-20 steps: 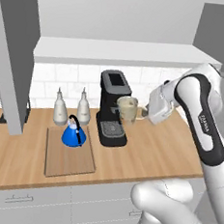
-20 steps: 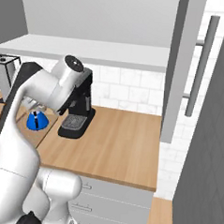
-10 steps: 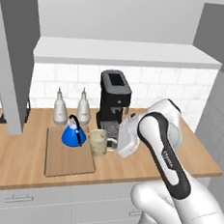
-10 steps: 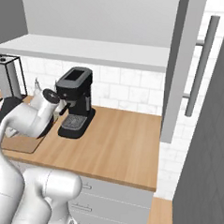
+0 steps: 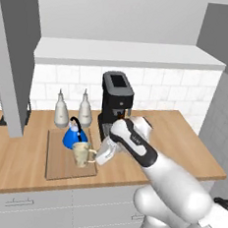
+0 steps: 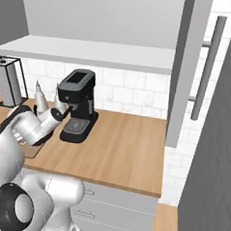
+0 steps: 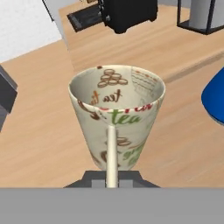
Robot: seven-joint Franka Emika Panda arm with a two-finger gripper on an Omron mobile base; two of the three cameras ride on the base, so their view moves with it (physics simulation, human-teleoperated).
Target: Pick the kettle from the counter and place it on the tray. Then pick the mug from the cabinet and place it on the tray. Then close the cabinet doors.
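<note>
- tray [image 5: 61, 166] used as the landmark; it lay flat on the counter [image 5: 12, 160], left of the black coffee machine [image 5: 116, 99].
- kettle [image 5: 74, 137] sat upright on the tray's back half, black handle arched over it.
- mug [image 5: 83, 154] was upright at the tray's front right part, just in front of the kettle and near it; whether its base touched the tray could not be told.
- gripper [image 5: 98, 155] was clenched on the mug's handle, reaching in from the tray's right side; the white arm crossed the counter in front of the coffee machine.
- hand view: mug [image 7: 117, 114] seen from the handle side, rim open, "tea" print inside and out, thin handle running down to the finger tips; blue kettle [image 7: 215, 99] edge at the right.
- two white-grey bottles [image 5: 72, 109] stood on the counter just behind the tray, against the tiled wall.
- cabinet [image 5: 129, 23] hung above the tray, white shelf visible, doors swung open.
- right base view: one cabinet door [image 6: 195, 69] stood open edge-on with its silver bar handle, well right of the tray.
</note>
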